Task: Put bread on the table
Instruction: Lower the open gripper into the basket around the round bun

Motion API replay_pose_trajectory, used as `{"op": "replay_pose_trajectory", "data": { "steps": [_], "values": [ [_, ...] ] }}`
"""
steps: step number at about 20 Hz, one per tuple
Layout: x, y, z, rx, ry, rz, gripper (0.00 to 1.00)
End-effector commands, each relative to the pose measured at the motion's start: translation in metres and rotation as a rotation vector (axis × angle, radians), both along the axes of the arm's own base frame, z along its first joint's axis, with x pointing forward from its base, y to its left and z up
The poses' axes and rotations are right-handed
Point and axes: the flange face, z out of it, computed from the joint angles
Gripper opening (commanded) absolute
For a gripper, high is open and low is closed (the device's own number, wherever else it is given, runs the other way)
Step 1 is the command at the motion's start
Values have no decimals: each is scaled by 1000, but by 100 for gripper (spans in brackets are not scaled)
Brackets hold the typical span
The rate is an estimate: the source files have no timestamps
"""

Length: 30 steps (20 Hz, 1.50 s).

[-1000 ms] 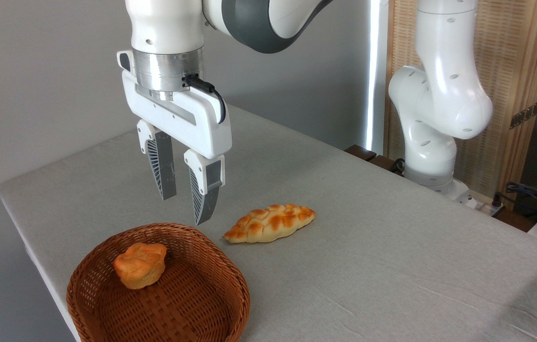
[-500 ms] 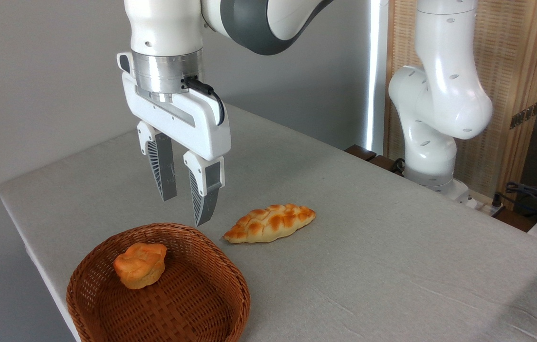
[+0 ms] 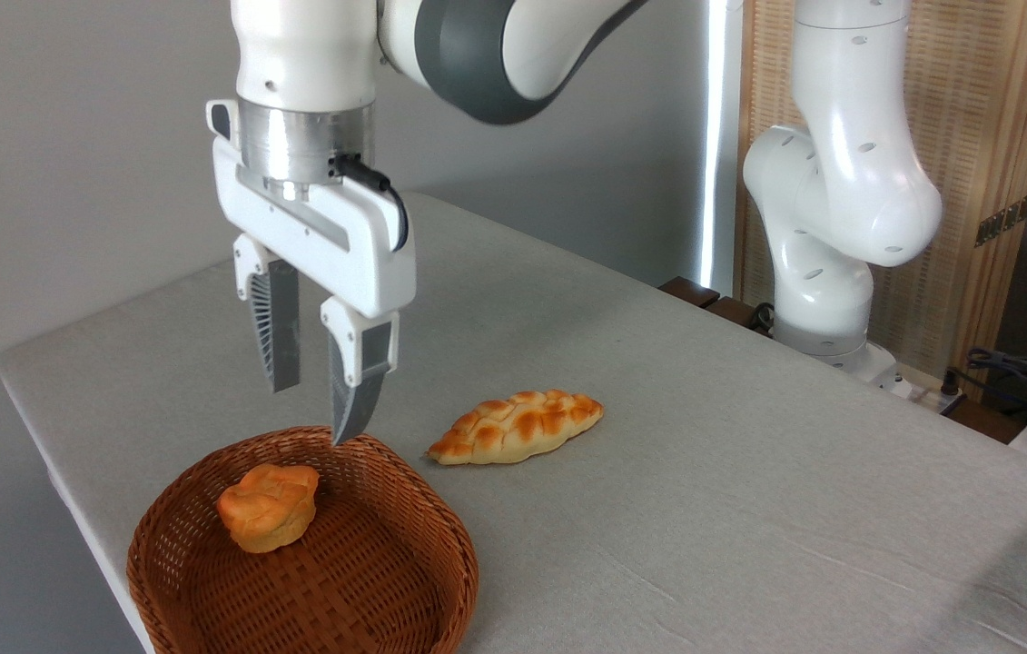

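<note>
Hovering with jaws spread and empty, gripper (image 3: pixel 313 413) above basket (image 3: pixel 427 518) rim, bread (image 3: pixel 268 506) below and left.

A single fixed camera covers the scene, so no second view shares any part of it. It stands off the near side of the bench (image 3: pixel 749 509), raised somewhat above the surface, and looks down at a slant across the grey cloth toward the far rounded corner and a plain grey wall. It sits close: the wicker basket (image 3: pixel 204 581) at lower left is cut by the bottom edge, and the bench runs out of frame at right and below. The arm's base (image 3: pixel 826 300) stands at the far right edge of the bench, and the upper links pass out through the top. The claw (image 3: pixel 315 413) hangs left of centre, fully in frame.
</note>
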Motion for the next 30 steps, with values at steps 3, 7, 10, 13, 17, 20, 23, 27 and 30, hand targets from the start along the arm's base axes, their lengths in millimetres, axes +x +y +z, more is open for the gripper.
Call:
{"op": "replay_pose_trajectory", "data": {
  "steps": [3,7,10,13,17,20,23,27,30],
  "values": [
    [9,-28,-35,-8,-41,-48,100],
    [11,-42,-69,-4,-100,-55,100],
    [12,-53,-85,-2,-114,-69,100],
    [17,-56,-96,3,-120,-69,100],
    [19,-63,-110,17,-111,-113,100],
    [22,-66,-122,23,-105,-119,100],
    [22,-72,-128,23,-94,-130,100],
    [21,-71,-129,24,-91,-130,99],
    [22,-70,-129,25,-93,-131,61]
  ]
}}
